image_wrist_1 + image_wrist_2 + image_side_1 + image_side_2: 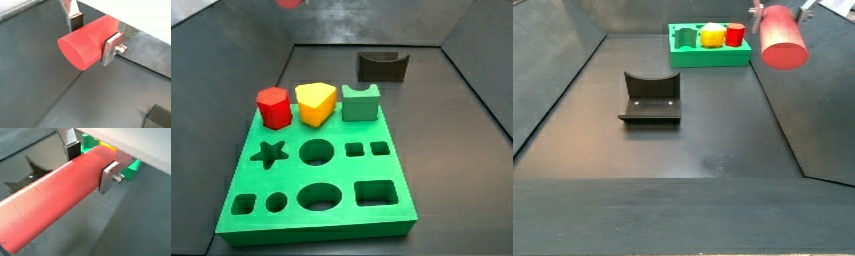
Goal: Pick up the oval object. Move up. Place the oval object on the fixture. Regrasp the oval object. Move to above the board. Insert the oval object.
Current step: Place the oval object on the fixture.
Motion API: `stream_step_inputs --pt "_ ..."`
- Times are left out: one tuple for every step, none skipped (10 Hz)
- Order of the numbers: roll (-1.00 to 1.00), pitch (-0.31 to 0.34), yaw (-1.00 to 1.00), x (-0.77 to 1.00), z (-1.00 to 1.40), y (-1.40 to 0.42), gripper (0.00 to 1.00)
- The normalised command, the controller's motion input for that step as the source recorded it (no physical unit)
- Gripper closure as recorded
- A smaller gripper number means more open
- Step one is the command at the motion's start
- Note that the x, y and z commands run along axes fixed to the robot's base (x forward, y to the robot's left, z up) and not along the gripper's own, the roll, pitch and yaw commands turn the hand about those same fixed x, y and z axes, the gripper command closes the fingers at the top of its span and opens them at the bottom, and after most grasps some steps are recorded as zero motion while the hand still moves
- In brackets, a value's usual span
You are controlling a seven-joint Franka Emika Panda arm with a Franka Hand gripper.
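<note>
My gripper (pixel 93 37) is shut on the oval object (pixel 83 45), a smooth salmon-red peg held lying level between the silver fingers (pixel 110 50). One wrist view shows its oval end face. In a wrist view the long body of the oval object (pixel 53 193) sticks far out of the gripper (pixel 90 165). In a side view the oval object (pixel 783 42) hangs high in the air, apart from the dark fixture (pixel 649 98) and near the green board (pixel 708 45). Only the peg's tip (pixel 291 3) shows in a side view, far above the board (pixel 318 215) and the fixture (pixel 381 66).
On the board's far end stand a red hexagonal block (pixel 273 108), a yellow block (pixel 317 103) and a green notched block (pixel 362 102). Dark sloping walls enclose the floor on the left (pixel 553 90) and right (pixel 827 110).
</note>
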Motion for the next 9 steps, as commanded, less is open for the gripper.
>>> stream_step_inputs --pt "-0.06 -0.169 0.55 1.00 -0.10 -0.24 1.00" --pt "-0.09 -0.095 0.34 1.00 -0.09 -0.22 1.00" --pt "-0.10 -0.044 0.21 1.00 -0.09 -0.21 1.00" --pt "-0.10 -0.015 0.11 1.00 -0.09 -0.19 1.00" --pt "-0.10 0.001 0.08 1.00 -0.09 -0.18 1.00" --pt "-0.10 0.009 0.06 1.00 -0.08 -0.17 1.00" --pt "-0.10 0.012 0.05 1.00 -0.08 -0.16 1.00" --pt "-0.07 0.016 0.04 1.00 -0.08 -0.14 1.00" --pt "-0.06 0.019 0.04 1.00 -0.07 -0.13 1.00"
